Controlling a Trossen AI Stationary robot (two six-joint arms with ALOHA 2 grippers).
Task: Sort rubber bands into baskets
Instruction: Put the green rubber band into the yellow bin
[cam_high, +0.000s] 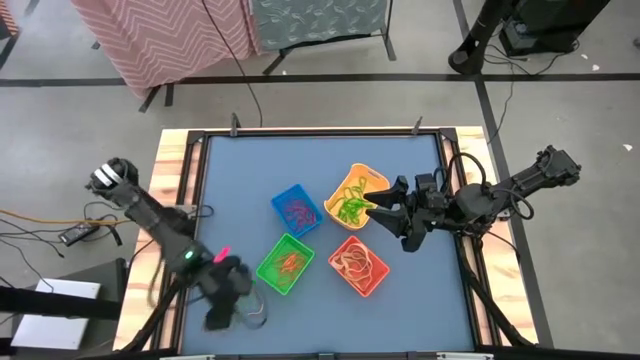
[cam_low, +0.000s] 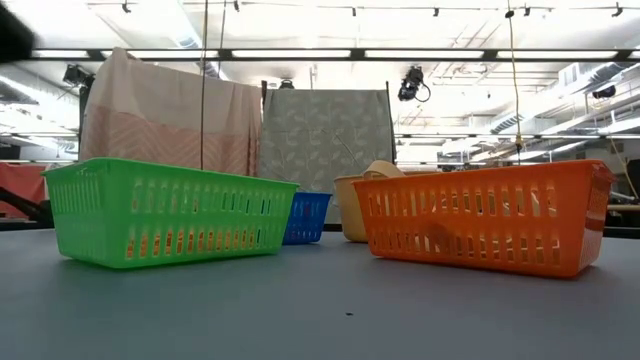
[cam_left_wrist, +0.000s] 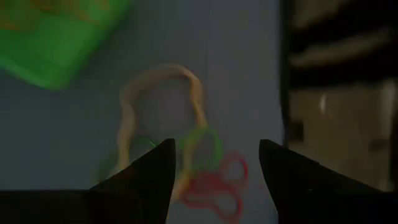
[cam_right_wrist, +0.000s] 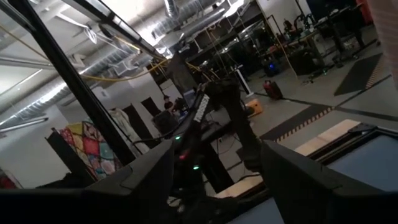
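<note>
Four baskets stand in the middle of the blue table: blue (cam_high: 296, 210), yellow (cam_high: 352, 197), green (cam_high: 285, 264) and orange (cam_high: 358, 265), each with rubber bands inside. A small heap of loose rubber bands lies on the mat near the front left: a pale yellow loop (cam_left_wrist: 161, 102), a green one (cam_left_wrist: 204, 146) and red ones (cam_left_wrist: 214, 186). My left gripper (cam_left_wrist: 214, 146) hangs open above this heap (cam_high: 255, 312), pointing steeply down, with nothing between its fingers. My right gripper (cam_high: 380, 207) stands open in the air over the yellow basket's right side, roughly level.
The table has a raised black rim (cam_high: 170, 190). The green basket (cam_left_wrist: 56, 37) stands close beyond the loose bands. In the low view the green (cam_low: 170, 210) and orange (cam_low: 485, 215) baskets stand nearest, with the blue one (cam_low: 305, 217) behind. Bare mat lies at the far side (cam_high: 300, 160).
</note>
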